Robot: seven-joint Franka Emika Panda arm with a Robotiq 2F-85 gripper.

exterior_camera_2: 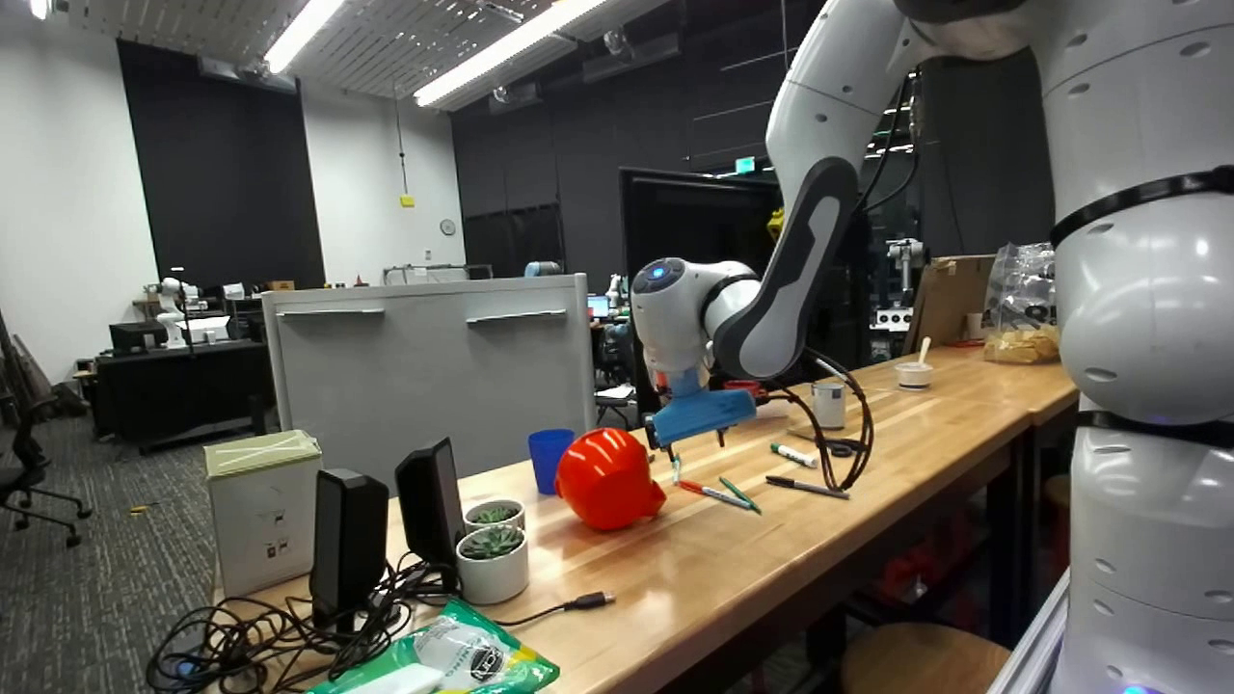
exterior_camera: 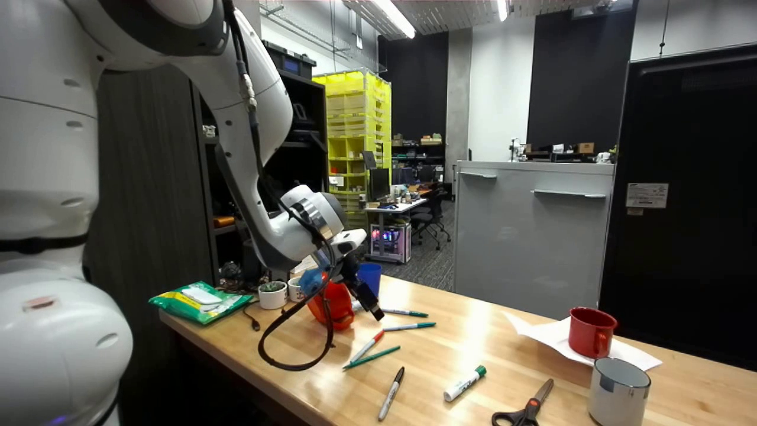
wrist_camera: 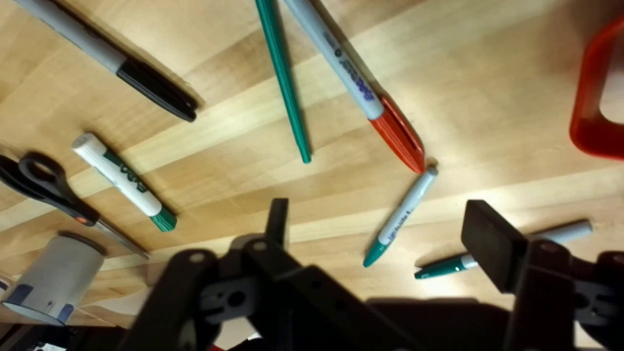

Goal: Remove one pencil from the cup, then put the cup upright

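The wrist view looks down past the gripper (wrist_camera: 382,229), whose two dark fingers stand well apart; through the gap I see bare wood and a teal-capped marker (wrist_camera: 402,214) lying on the table (wrist_camera: 234,178). A second teal-capped marker (wrist_camera: 568,232) lies partly hidden behind one finger. A red-capped marker (wrist_camera: 351,73) points its cap at the grey end of the first, so close that I can't tell whether they touch, and the green pencil (wrist_camera: 285,80) lies flat near it. In both exterior views the bright red-orange cup (exterior_camera_2: 607,482) rests on its side on the wood, close to the gripper, its handle (wrist_camera: 589,92) poking into the edge of the wrist view. An upright blue cup (exterior_camera_2: 549,463) stands just beside it, and near that are two potted succulents (exterior_camera_2: 494,575). Farther along the wood lie a black-capped marker (wrist_camera: 102,51), a green-capped whiteboard marker (wrist_camera: 124,180) and scissors (wrist_camera: 73,204). In an exterior view a white-grey mug (exterior_camera: 618,396) stands upright near a darker red mug (exterior_camera: 591,331), itself upright on a sheet of white paper (exterior_camera: 550,337).
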